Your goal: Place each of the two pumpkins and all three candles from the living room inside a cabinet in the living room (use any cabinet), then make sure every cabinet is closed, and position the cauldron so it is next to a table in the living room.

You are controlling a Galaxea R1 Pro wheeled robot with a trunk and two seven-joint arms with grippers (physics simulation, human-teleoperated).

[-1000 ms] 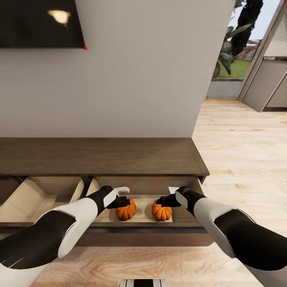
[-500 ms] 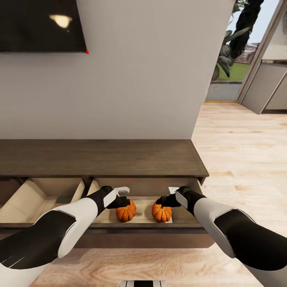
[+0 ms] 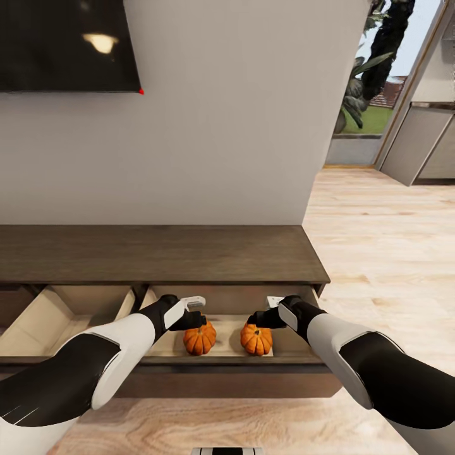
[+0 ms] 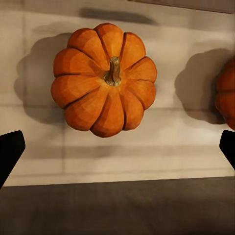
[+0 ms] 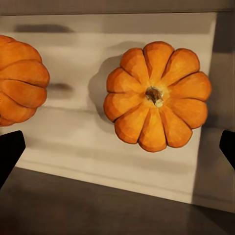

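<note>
Two orange pumpkins lie side by side on the pale floor of the cabinet's open right drawer: the left pumpkin and the right pumpkin. My left gripper hovers just above the left one, open and holding nothing. Over the right pumpkin my right gripper is likewise open and empty. Each wrist view also catches the neighbouring pumpkin at its edge.
A second drawer stands open to the left, its beige inside bare. A dark screen hangs on the wall above the cabinet. Light wood floor runs off to the right towards a glass door and grey cupboards.
The whole picture has slid down a little, so the camera has moved. Both grippers now sit slightly higher over the pumpkins, which rest where they were in the drawer.
</note>
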